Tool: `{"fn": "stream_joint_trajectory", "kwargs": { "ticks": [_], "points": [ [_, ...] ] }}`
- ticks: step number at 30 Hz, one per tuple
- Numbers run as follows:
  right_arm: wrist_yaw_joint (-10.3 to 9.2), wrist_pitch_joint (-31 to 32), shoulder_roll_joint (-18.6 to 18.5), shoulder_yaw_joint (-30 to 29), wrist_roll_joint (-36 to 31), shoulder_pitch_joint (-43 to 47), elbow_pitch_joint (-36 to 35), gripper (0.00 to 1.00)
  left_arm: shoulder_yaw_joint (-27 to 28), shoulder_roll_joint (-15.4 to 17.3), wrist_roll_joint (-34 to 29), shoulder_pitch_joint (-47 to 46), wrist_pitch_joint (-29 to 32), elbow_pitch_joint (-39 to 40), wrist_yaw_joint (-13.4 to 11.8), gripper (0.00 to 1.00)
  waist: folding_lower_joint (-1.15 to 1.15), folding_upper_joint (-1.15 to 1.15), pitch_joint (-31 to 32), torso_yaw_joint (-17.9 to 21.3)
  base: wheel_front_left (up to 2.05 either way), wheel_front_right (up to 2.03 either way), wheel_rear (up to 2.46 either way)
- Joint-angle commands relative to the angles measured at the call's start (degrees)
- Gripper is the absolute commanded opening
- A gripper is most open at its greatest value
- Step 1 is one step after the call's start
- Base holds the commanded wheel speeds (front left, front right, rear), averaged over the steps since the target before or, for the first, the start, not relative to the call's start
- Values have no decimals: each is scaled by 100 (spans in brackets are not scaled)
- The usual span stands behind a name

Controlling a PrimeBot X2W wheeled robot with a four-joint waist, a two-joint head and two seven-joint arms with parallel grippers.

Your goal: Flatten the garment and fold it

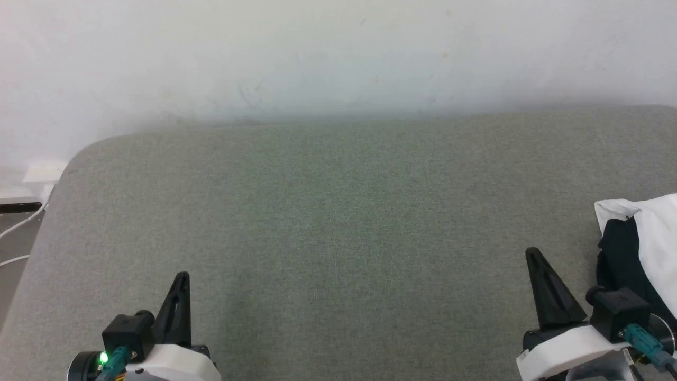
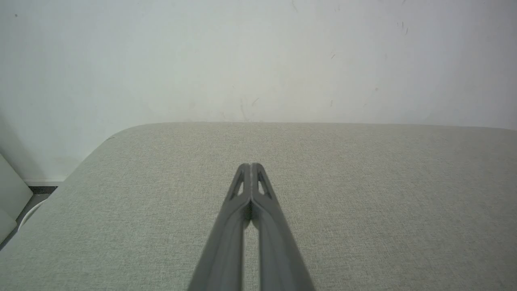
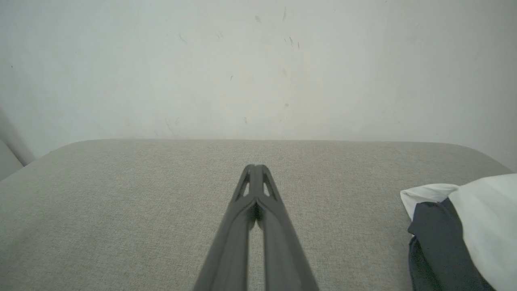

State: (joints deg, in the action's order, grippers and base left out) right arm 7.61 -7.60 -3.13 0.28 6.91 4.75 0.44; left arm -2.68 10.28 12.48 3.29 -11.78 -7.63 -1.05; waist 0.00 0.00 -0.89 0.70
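A pale, lightly scuffed wall [image 1: 338, 53] is standing at the back; below it a grey-green fabric pad [image 1: 338, 211] is spreading across the head view, its far left corner rounded and its far edge meeting the wall.

The garment [image 1: 648, 233] is lying bunched at the pad's right side, white cloth folded over a black part and cut off by the head view's right edge; it is sitting just right of the right arm's wrist, and whether it is touching the wrist cannot be told; in the right wrist view it is showing at the lower right, apart from that arm's fingers [image 3: 230, 242].

The right gripper [image 1: 533, 256] is hovering low at the lower right of the head view, its white wrist below it; it is pointing up the view toward the wall and leaning a little left; it is clenched, the two fingers meeting at their tips, and it is grasping nothing; its tip is standing clear of the garment.

The left gripper [image 1: 181, 280] is mirroring that pose at the lower left, pointing toward the wall and leaning slightly right; it is likewise clenched on nothing, and in the left wrist view the tips are pressing together over bare pad, with a thin slit between the fingers lower down; neither tip is touching the pad.

A white cable [image 1: 21, 225] is trailing past the pad's left edge; a small green light [image 1: 103, 359] is glowing on the left wrist.
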Motion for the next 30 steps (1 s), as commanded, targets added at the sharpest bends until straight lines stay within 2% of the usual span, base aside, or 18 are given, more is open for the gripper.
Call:
{"fn": "stream_joint_trajectory", "kwargs": {
  "ticks": [1,30],
  "points": [
    [-2,27,5,-4,-49,-62,-6,0,24,-29,-94,-47,24,48,16,0,0,0,1,-1,0,0,0],
    [-5,227,10,-11,-223,-175,-16,0,90,-222,-408,-124,338,243,40,0,0,0,25,-20,0,0,0]
  ]
}}
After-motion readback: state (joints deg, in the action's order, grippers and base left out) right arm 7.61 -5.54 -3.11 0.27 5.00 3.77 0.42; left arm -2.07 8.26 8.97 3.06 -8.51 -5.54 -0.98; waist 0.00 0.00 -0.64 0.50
